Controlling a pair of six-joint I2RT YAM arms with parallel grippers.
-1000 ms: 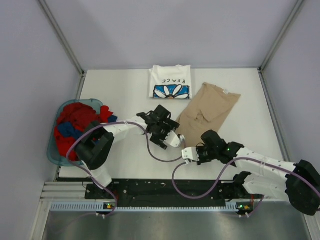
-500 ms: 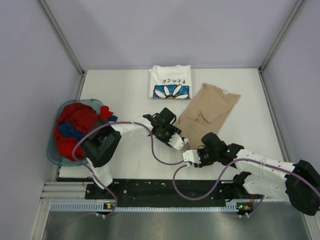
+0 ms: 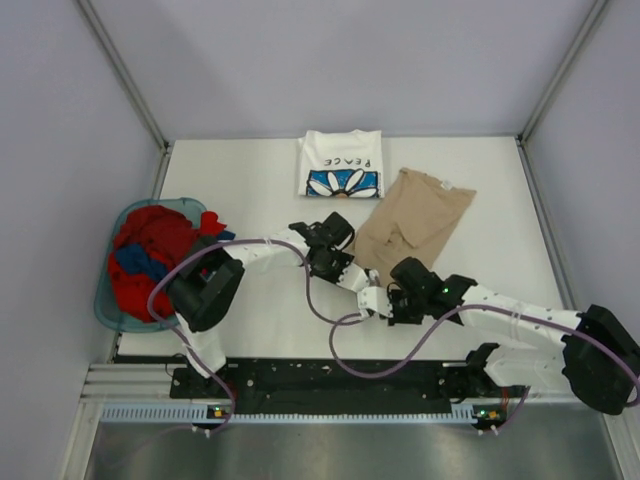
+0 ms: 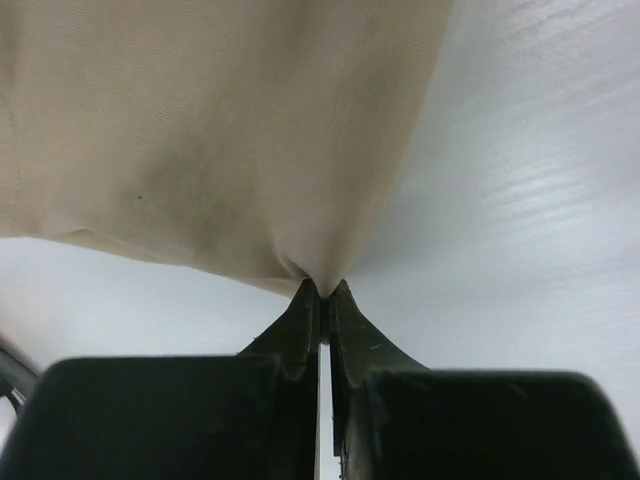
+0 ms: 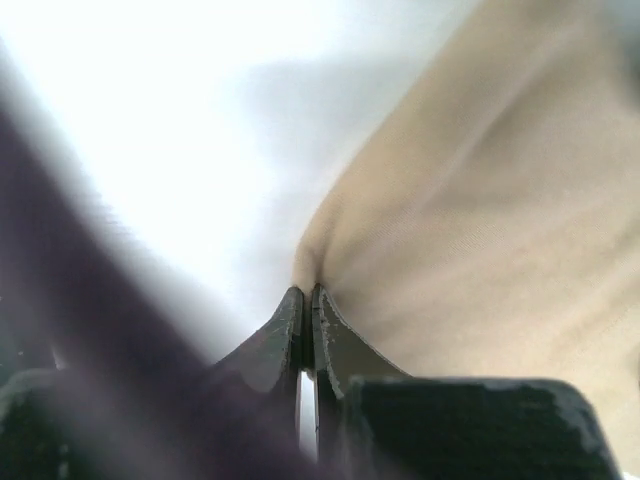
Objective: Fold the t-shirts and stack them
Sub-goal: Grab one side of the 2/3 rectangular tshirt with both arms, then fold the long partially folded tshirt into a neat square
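The tan shirt point(image 3: 415, 222) is spread on the table point(image 3: 250, 180), right of centre, and its near edge is being taken up at two spots. The left gripper point(image 4: 324, 290) is seen clenched on a pinch of tan cloth, and the right gripper point(image 5: 305, 292) is likewise clenched on the shirt's edge, just beside the left one. The step in hand is judged to be the grasp of the near hem before a fold. What the next move seems to call for is a pull of both pinched points together, carried toward the near left so that the shirt is slid along the table.

The pinches themselves are shown only by the two wrist views, where cloth is seen drawn into the closed fingertips; from above, the fingertips are largely hidden by the arms. The overhead view alone shows the rest: the folded white shirt point(image 3: 341, 163) with its daisy print lying at the far side, just beside the tan one, and the red and blue shirts point(image 3: 150, 252) heaped in the basket point(image 3: 105, 300) at the left edge, well apart.
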